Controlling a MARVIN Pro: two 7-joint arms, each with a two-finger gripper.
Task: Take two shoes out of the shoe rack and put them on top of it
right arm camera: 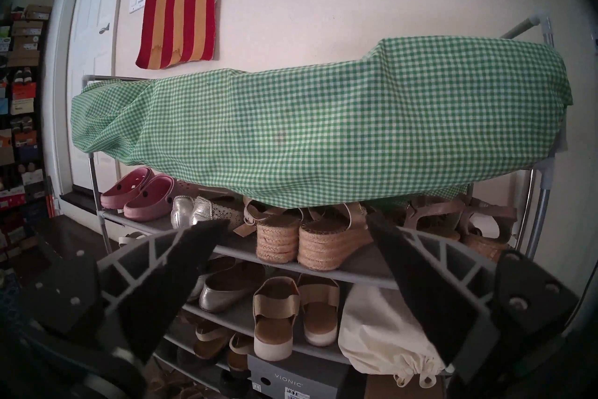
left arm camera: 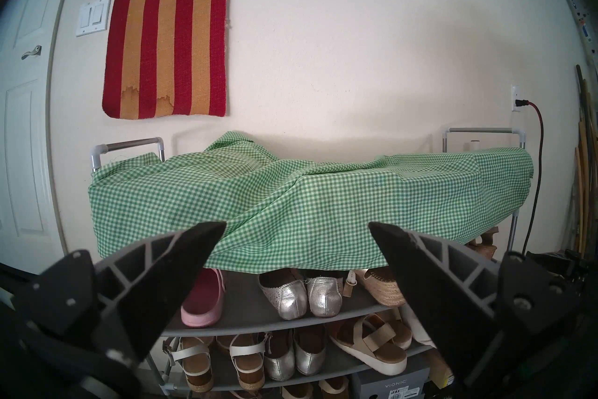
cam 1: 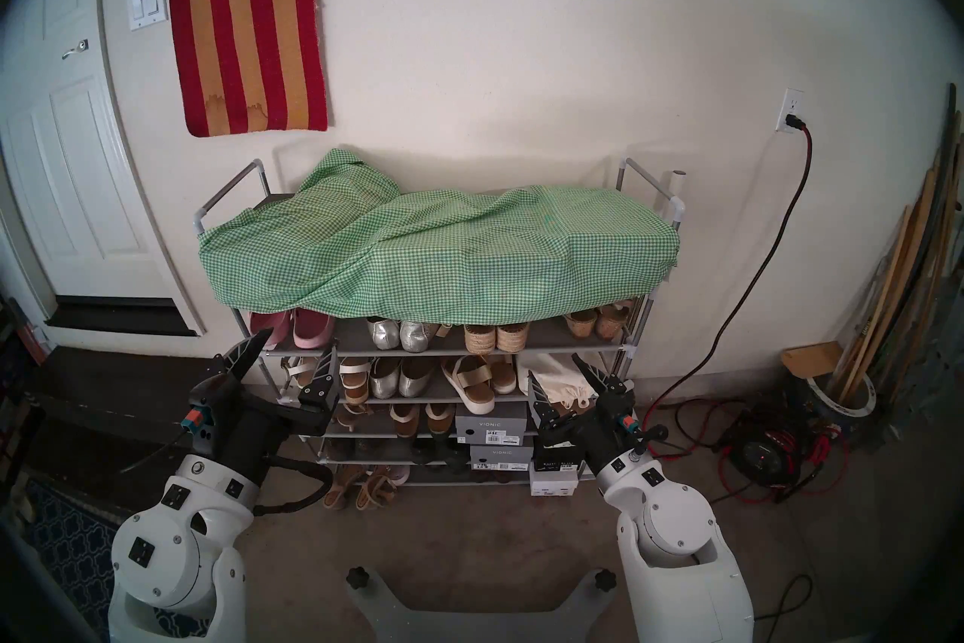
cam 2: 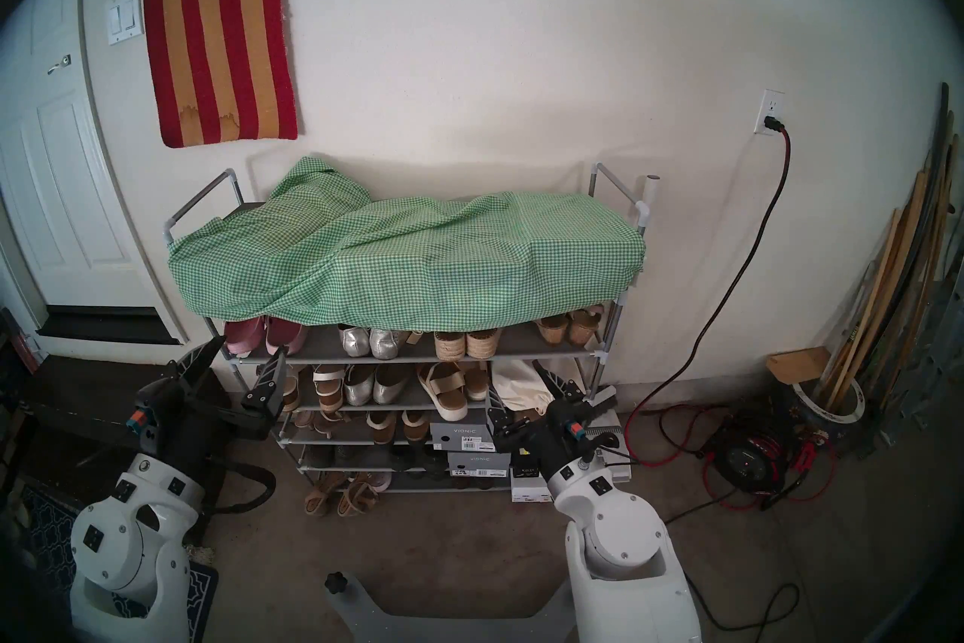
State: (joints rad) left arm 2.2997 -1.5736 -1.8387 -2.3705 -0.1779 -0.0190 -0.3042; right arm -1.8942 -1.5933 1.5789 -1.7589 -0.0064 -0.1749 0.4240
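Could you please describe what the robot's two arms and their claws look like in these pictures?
Both arms have glossy white rounded shells with small black square insets and screws. Each ends in a black wrist block bearing an orange-and-teal connector, with black cables looping off it. The left claw and right claw each have two black pointed fingers backed by grey triangular trusswork.

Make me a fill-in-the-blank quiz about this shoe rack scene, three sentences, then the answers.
1. The cloth draped over the top of the shoe rack is checked white and ____.
2. The jute-soled sandals stand on the same shelf as the silver flats and the ____ clogs.
3. Both the left end effector and the right end effector are ____ and hold nothing.

Answers: green; pink; open
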